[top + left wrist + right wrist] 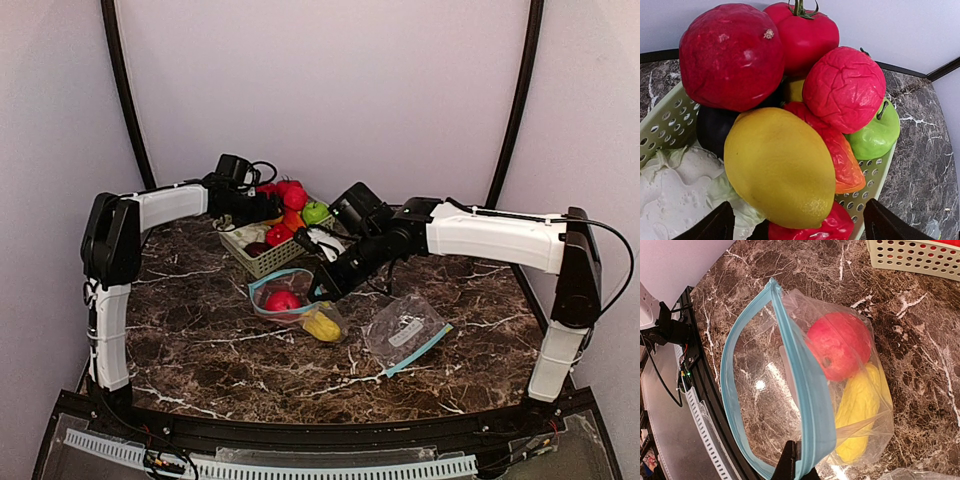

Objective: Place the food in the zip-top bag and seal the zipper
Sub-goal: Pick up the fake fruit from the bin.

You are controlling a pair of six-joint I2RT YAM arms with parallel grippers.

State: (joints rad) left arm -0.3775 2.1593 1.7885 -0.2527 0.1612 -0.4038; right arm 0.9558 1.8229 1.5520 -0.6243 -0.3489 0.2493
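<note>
Top external view: I see both arms stretched over the dark marbled surface [200, 350], the left toward the upper centre, the right toward the middle.
Left arm: my left end effector [797, 205] hangs spread wide just above the heaped basket [660, 125]; its fingers flank the yellow lemon [780, 167] without clamping it.
Basket load: around the lemon I make out a pomegranate [730, 55], a tomato [802, 32], a wrinkled red fruit [845, 87], a green apple [875, 135], an orange-red piece [842, 160], a dark purple piece [712, 130] and pale cabbage [675, 190].
Right arm: my right end effector [796, 462] is pressed together on the blue zipper rim of the zip-top bag [760, 390], at the lower edge of the right wrist frame.
Bag position: open-mouthed on the surface at the centre of the top frame, just below the basket.
Bag contents: a red fruit [840, 352] and a yellow piece [860, 410] lie inside, touching each other.
Second bag: a flat clear bag [405, 335] with a blue zipper lies right of the first, apart from it.
</note>
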